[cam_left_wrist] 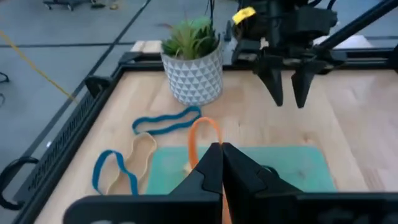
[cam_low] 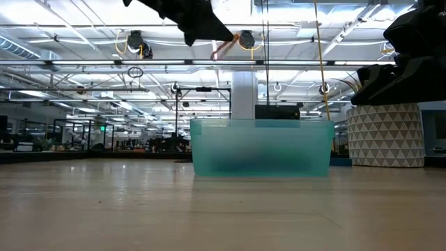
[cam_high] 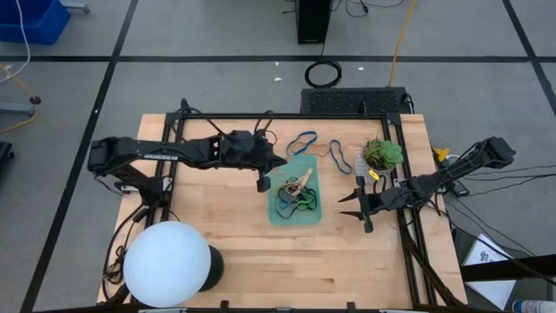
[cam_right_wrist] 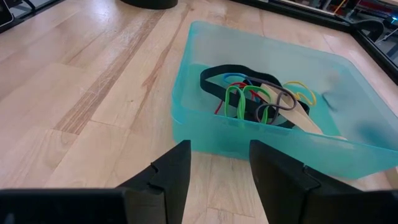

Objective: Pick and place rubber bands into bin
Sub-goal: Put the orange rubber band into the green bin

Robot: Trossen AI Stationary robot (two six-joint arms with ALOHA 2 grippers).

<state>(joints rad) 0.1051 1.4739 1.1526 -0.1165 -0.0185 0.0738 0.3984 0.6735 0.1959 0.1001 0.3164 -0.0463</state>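
Left pincer (cam_left_wrist: 221,163) closed on an orange rubber band (cam_left_wrist: 200,138), hanging over the teal bin (cam_high: 296,196). Inside the bin already: a tangle of black, green, red, yellow and tan bands (cam_right_wrist: 261,99). Right pincer (cam_right_wrist: 219,167) spread apart, empty, just beside the bin on the counter (cam_high: 234,261). Beyond, near the potted plant (cam_high: 382,155), loose bands left: two blue (cam_left_wrist: 166,122), one tan (cam_left_wrist: 138,160). Possibly more, too thin to tell from above. Roughly two-thirds done.
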